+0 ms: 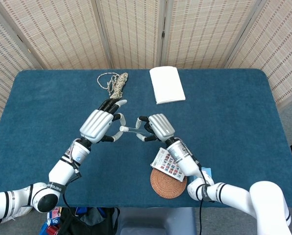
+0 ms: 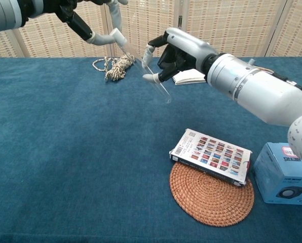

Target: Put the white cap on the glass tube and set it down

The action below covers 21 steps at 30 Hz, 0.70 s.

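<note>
My right hand (image 1: 155,127) (image 2: 179,53) pinches a clear glass tube (image 2: 147,72) (image 1: 132,129) above the blue table, the tube slanting up toward the left. My left hand (image 1: 100,124) (image 2: 92,20) holds a small white cap (image 1: 122,129) (image 2: 117,36) in its fingertips. The cap sits at the tube's upper left end, touching it. Whether the cap is fully seated on the tube is unclear. Both hands hover over the table's middle, facing each other.
A coil of rope (image 1: 117,83) (image 2: 114,66) lies at the back left and a white notepad (image 1: 166,84) at the back centre. Near the front right lie a woven coaster (image 2: 212,197) under a patterned card box (image 2: 212,156), and a blue box (image 2: 284,172).
</note>
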Each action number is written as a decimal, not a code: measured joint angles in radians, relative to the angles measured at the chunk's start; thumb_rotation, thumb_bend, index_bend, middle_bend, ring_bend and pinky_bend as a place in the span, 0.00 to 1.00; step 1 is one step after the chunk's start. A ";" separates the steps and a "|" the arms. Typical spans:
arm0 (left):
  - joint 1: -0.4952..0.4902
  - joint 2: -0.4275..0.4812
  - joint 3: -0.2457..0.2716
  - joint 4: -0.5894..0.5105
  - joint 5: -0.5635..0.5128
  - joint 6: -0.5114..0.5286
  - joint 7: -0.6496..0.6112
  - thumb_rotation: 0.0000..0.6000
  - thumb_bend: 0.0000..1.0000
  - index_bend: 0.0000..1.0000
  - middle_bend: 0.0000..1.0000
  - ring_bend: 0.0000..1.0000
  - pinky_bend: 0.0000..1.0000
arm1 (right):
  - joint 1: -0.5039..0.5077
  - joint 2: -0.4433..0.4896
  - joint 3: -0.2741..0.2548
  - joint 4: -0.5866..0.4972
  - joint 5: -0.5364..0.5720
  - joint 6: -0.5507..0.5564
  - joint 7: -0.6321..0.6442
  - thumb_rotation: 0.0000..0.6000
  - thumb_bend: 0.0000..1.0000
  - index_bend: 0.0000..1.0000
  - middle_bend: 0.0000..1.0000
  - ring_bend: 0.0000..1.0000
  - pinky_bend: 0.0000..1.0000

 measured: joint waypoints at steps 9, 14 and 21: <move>0.000 -0.015 0.005 0.012 0.004 0.003 -0.004 1.00 0.37 0.56 0.05 0.00 0.00 | 0.007 -0.019 0.005 0.013 0.003 0.004 0.010 1.00 0.85 0.88 1.00 1.00 1.00; -0.002 -0.017 0.006 0.014 0.000 -0.002 -0.004 1.00 0.37 0.56 0.05 0.00 0.00 | 0.011 -0.027 0.009 0.014 0.005 0.006 0.014 1.00 0.85 0.89 1.00 1.00 1.00; -0.005 -0.016 0.010 0.014 -0.006 -0.012 0.003 1.00 0.37 0.49 0.05 0.00 0.00 | 0.013 -0.026 0.008 0.013 0.008 0.002 0.009 1.00 0.85 0.89 1.00 1.00 1.00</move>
